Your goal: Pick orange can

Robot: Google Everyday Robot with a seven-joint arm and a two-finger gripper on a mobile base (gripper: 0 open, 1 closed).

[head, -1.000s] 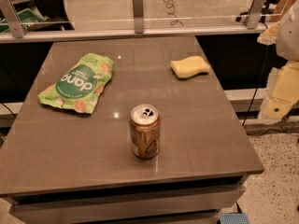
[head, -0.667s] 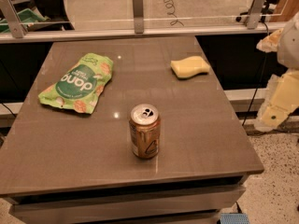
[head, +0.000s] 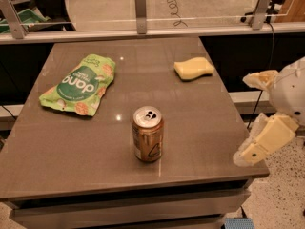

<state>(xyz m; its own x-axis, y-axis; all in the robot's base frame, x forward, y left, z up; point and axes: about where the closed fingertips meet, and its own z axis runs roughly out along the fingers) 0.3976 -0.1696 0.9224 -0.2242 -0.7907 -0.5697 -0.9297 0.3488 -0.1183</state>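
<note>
The orange can (head: 147, 134) stands upright on the grey-brown table (head: 200, 128), near the middle of its front half. It has a silver top with a pull tab and a dark triangular mark on its side. My gripper (head: 253, 114) is at the right edge of the view, off the table's right side and well to the right of the can. Its two cream fingers (head: 263, 143) stand apart, open and empty.
A green snack bag (head: 80, 85) lies at the table's left. A yellow sponge (head: 193, 68) lies at the back right. A glass barrier with metal posts (head: 140, 5) runs along the far edge. Speckled floor (head: 281, 199) shows to the right.
My gripper has moved left and lower, closer to the table's right edge. The can, bag and sponge have not moved.
</note>
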